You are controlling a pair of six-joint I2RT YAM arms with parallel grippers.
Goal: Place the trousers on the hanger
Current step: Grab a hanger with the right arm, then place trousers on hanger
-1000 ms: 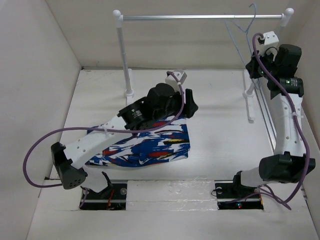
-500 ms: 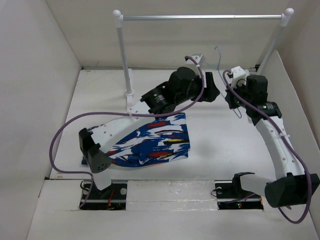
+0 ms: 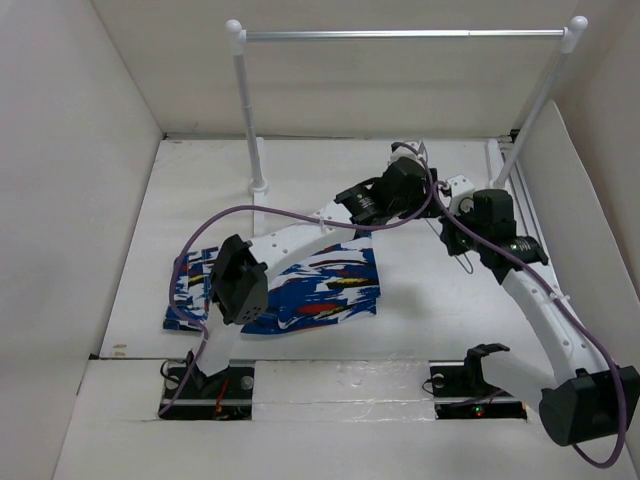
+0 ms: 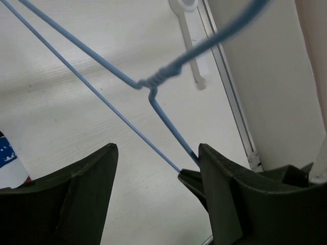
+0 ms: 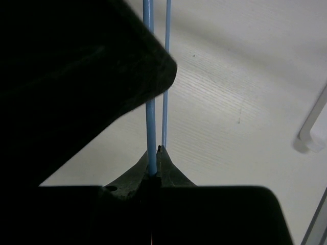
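Note:
The trousers (image 3: 300, 290) lie folded on the table at the front left; a corner shows in the left wrist view (image 4: 5, 153). The light-blue wire hanger (image 4: 153, 81) is off the rail, held low over the table right of centre. My right gripper (image 3: 447, 225) is shut on one of its wires (image 5: 149, 102), right at the fingertips (image 5: 153, 171). My left gripper (image 4: 157, 153) is open, with one of the hanger's wires running behind its right finger just below the twisted neck. In the top view it (image 3: 432, 195) sits right beside the right gripper, where the hanger is mostly hidden.
The silver rail (image 3: 400, 34) spans the back on two white posts (image 3: 245, 110) (image 3: 540, 95), with nothing hanging on it. A white foot of the rail stand (image 4: 191, 41) lies by the right wall. White walls close in the left, back and right sides.
The right gripper has taken the hanger off the rail's right end and brought it down towards the middle. The left arm has swung from over the trousers across to the right, next to the hanger.

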